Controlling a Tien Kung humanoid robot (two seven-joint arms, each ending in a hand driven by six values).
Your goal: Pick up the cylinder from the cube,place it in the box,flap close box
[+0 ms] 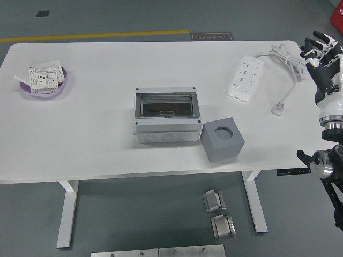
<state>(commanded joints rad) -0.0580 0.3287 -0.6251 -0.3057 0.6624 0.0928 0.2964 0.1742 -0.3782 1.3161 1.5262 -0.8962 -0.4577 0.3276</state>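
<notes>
White table [96, 134] seen from above, with three containers. Centre: grey box [165, 115] with its dark transparent flap lying shut over the top; the interior shows only as a dark window, its contents cannot be told. Just to the right of the box and near the table's front edge: grey cube [222, 139], tilted askew to the box, with a round recess in its top face; the recess reads as a dark grey disc, and whether the cylinder sits in it cannot be told. Far left: shallow purple bowl [45, 87] holding a white square socket plate [44, 78] and a slip of white paper. Far right: white power strip [245, 77] with its coiled cable [283, 60] and plug lying on the table. Right hand [320, 58] raised beside the table's right edge, well apart from the cube, fingers [320, 36] loosely spread and holding nothing. Writing on a floor plate beyond the table is too small to read
</notes>
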